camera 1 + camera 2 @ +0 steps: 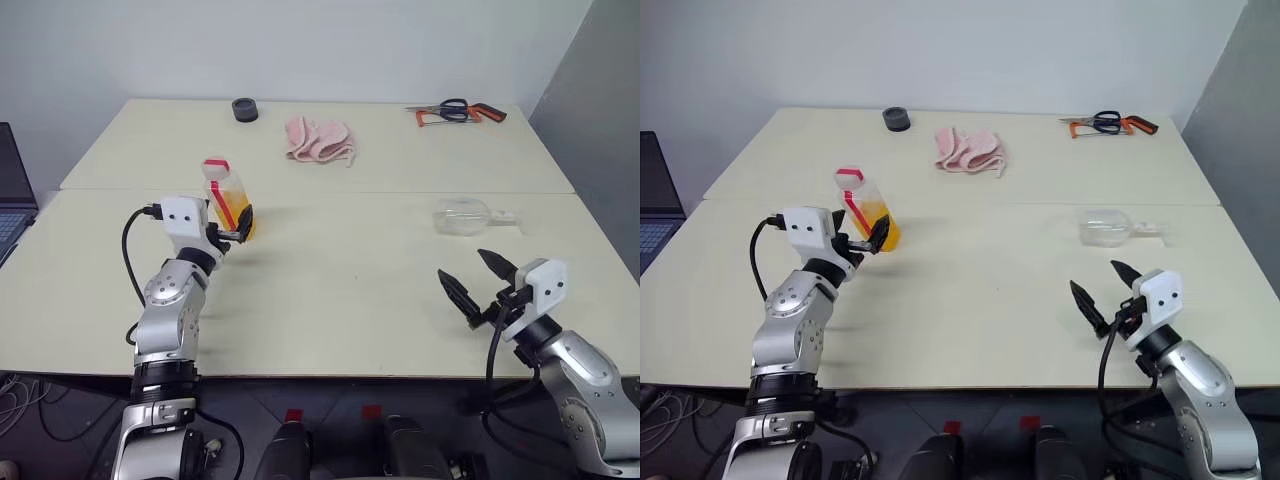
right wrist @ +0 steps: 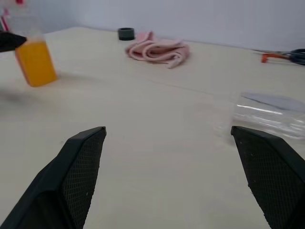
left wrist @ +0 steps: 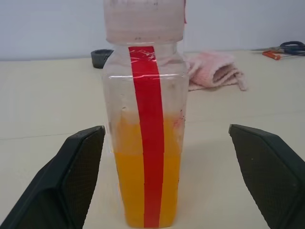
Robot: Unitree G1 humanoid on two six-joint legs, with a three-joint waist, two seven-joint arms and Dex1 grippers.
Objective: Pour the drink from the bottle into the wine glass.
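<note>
Up close, the left gripper has its fingers spread wide to either side of the bottle, clear gaps on both sides, no contact visible. Bottle stands upright on the worktop, red strip down its face, the drink filling roughly its lower half. Right gripper hovers over the near right part of the worktop, fingers likewise splayed, holding nothing. Beyond it the wine glass lies on its side, bowl empty, well apart from the bottle. Farther back: pink cloth, dark round object, scissors and orange-handled tools at the far right.
</note>
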